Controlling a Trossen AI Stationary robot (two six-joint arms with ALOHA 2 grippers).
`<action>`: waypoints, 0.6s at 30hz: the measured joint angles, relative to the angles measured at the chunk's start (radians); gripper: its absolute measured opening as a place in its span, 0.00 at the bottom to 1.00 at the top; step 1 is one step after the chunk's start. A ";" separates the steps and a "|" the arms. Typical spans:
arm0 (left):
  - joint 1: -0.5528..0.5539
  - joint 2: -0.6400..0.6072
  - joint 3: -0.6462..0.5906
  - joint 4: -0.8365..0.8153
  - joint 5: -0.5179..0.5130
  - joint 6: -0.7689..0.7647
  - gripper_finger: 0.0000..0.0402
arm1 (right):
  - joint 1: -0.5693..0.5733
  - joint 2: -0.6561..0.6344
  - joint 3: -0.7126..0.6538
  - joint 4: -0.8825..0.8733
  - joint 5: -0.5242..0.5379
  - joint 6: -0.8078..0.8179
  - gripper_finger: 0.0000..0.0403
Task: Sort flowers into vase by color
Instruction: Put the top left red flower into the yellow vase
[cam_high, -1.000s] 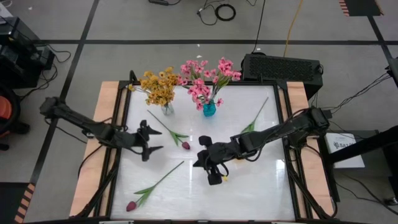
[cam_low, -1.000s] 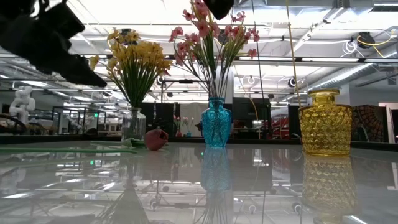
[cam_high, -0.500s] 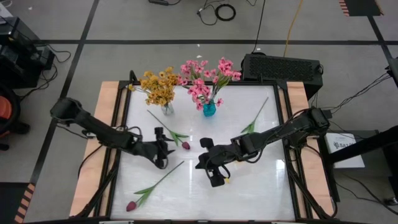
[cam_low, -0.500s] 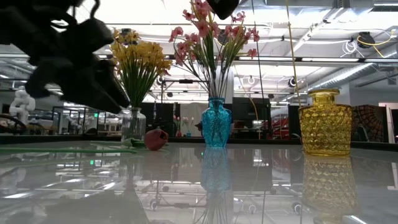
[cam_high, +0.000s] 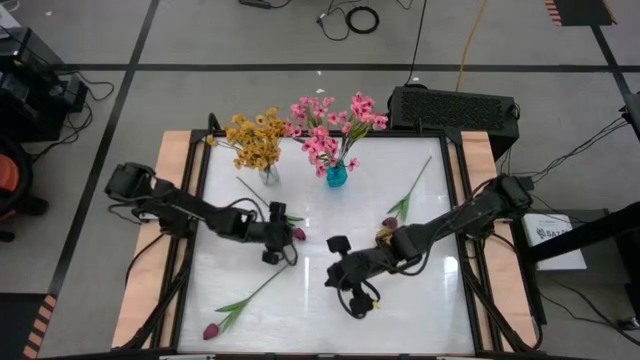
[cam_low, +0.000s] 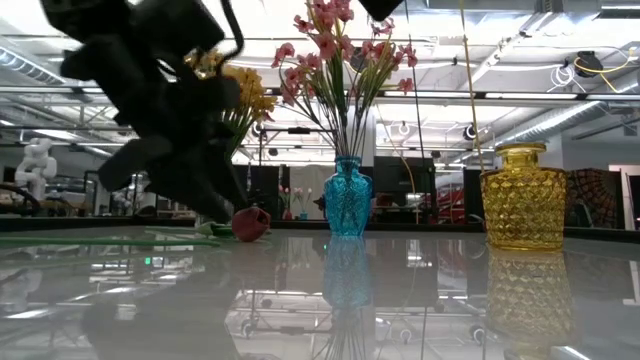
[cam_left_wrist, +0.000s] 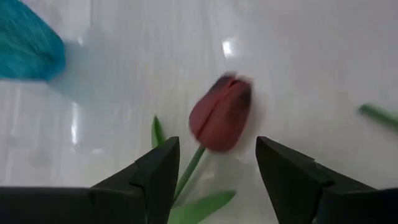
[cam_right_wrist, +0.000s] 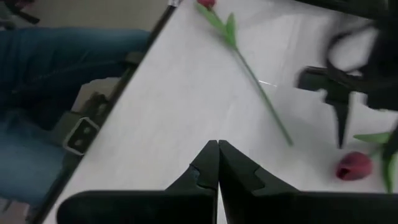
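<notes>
Left wrist view: tulip bud (cam_left_wrist: 221, 121) blurred, its stem (cam_left_wrist: 188, 174) running out of sight between the fingers (cam_left_wrist: 160, 168), blue vase (cam_left_wrist: 28, 46) cut by the edge; low view: dark blurred left arm (cam_low: 165, 110) hides the yellow flowers' (cam_low: 250, 100) vase.

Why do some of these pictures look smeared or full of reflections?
Low view: the glossy table mirrors the blue vase, and the left end effector is a dark silhouette. Left wrist view: the tulip bud is blurred. Right wrist view: the far arm is smeared.
</notes>
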 joint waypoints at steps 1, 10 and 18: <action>0.016 0.002 0.008 -0.028 0.019 -0.001 0.54 | 0.011 0.000 0.000 0.000 0.000 0.001 0.00; 0.111 0.003 0.016 -0.081 0.120 0.010 0.54 | 0.091 0.000 0.000 -0.009 0.001 0.019 0.00; 0.152 0.021 0.016 -0.099 0.159 0.019 0.53 | 0.102 0.000 0.000 0.010 0.005 0.018 0.00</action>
